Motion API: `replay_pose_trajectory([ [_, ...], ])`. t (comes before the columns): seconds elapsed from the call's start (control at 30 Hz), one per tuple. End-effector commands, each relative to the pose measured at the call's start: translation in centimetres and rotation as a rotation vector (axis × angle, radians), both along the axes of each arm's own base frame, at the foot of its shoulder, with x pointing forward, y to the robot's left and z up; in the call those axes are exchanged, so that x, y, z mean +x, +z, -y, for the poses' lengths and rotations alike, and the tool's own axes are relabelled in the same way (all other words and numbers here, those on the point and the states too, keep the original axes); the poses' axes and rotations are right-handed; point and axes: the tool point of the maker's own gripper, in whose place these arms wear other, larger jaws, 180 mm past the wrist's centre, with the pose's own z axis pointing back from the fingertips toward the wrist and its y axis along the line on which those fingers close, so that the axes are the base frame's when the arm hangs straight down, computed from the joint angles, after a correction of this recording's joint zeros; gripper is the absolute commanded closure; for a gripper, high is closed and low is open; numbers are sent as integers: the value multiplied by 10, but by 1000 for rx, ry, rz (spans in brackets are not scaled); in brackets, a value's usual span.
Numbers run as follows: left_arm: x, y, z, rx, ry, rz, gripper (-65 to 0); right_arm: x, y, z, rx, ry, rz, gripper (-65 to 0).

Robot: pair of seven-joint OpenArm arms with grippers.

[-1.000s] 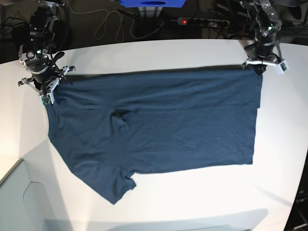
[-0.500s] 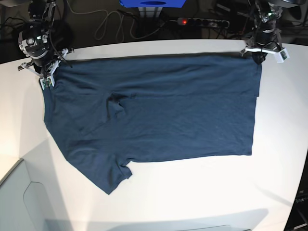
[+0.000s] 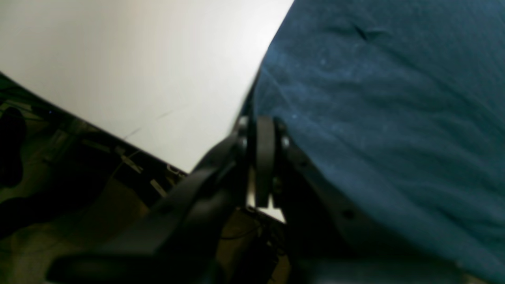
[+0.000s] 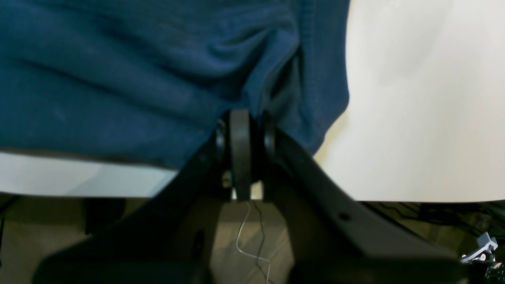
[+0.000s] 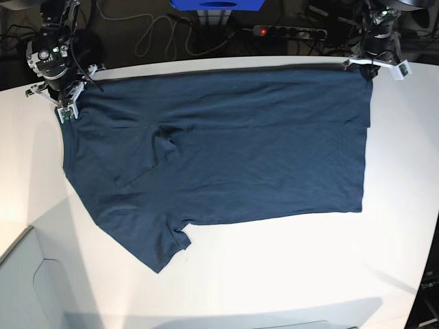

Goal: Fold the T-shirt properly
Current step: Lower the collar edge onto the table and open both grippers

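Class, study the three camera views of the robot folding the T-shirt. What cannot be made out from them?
- Left wrist view: the left end effector tips, blurred against the T-shirt edge.
- Right wrist view: the right end effector tips, buried in bunched cloth.
- Base view: the collar label, hidden by folded fabric.
- Base view: the table, cut off at the frame's lower edge.

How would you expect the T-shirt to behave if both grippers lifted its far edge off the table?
Probably floppy: the T-shirt bunches into soft folds at the right gripper. Likely light, since two pinched corners, including the left gripper's, seem to control it. It would probably sag between them.
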Motion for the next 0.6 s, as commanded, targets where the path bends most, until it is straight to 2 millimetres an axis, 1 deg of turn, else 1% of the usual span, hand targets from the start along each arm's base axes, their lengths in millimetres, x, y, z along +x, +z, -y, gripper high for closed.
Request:
replay_pose_trajectory([
  [0.0, 1, 7, -5, 25, -4, 15, 0, 0, 6, 3, -13, 8, 16, -2],
  [0.17, -5, 5, -4, 17, -2, 2, 0, -3, 5, 4, -16, 7, 9, -5],
  [0.23, -5, 5, -4, 15, 0, 2, 0, -5, 7, 12, -25, -16, 13, -7],
  [0.27, -5, 5, -4, 15, 0, 2, 0, -6, 7, 15, -28, -24, 11, -14],
  [0.3, -5, 5, -4, 15, 0, 2, 0, -7, 8, 16, -30, -19, 7, -38],
  [0.37, -5, 5, -4, 15, 0, 2, 0, -9, 9, 19, -32, 2, -5, -119],
  [0.43, -5, 5, -4, 15, 0, 2, 0, -11, 10, 24, -38, 9, -10, -220],
  [0.5, -6, 5, -4, 15, 0, 1, 0, -13, 12, 30, -46, 6, -11, -334],
  [0.57, -6, 5, -4, 15, 3, 0, 0, -13, 13, 30, -46, 11, -12, -410],
])
